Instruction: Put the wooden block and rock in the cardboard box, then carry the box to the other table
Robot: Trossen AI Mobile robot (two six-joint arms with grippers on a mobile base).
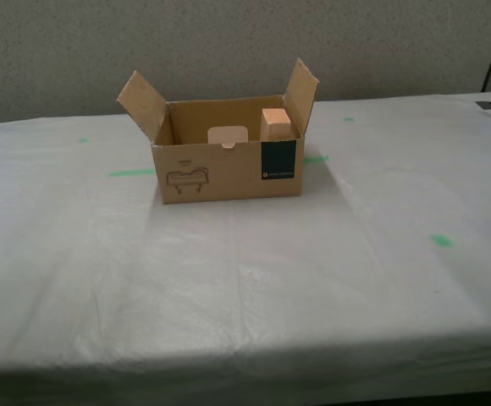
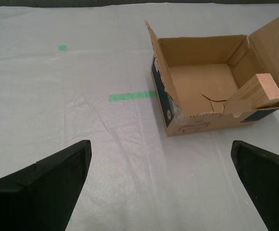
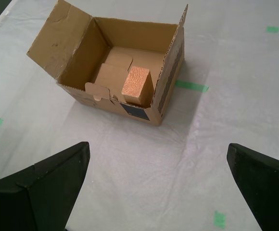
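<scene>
Standing tilted inside the cardboard box [image 1: 228, 173], the wooden block [image 1: 276, 123] shows; rock not discernible; first gripper [image 3: 158, 185] and second gripper [image 2: 161, 185] spread wide, empty; table [image 1: 245, 288] edges cropped.

So the brown corrugated cardboard box [image 1: 228, 165] sits upright on the wide table covered in a wrinkled whitish-grey sheet [image 1: 245, 288], side flaps splayed open. Its front face has a dark teal label panel, a black line drawing and a tab cutout at the top edge. A strip of bright green tape runs out from under it on both sides. The pale tan rectangular wooden block [image 1: 276, 123] is inside, standing tilted in the corner behind the teal label, its end poking above the rim. Can't make out the rock anywhere; the box floor is partly hidden.
</scene>
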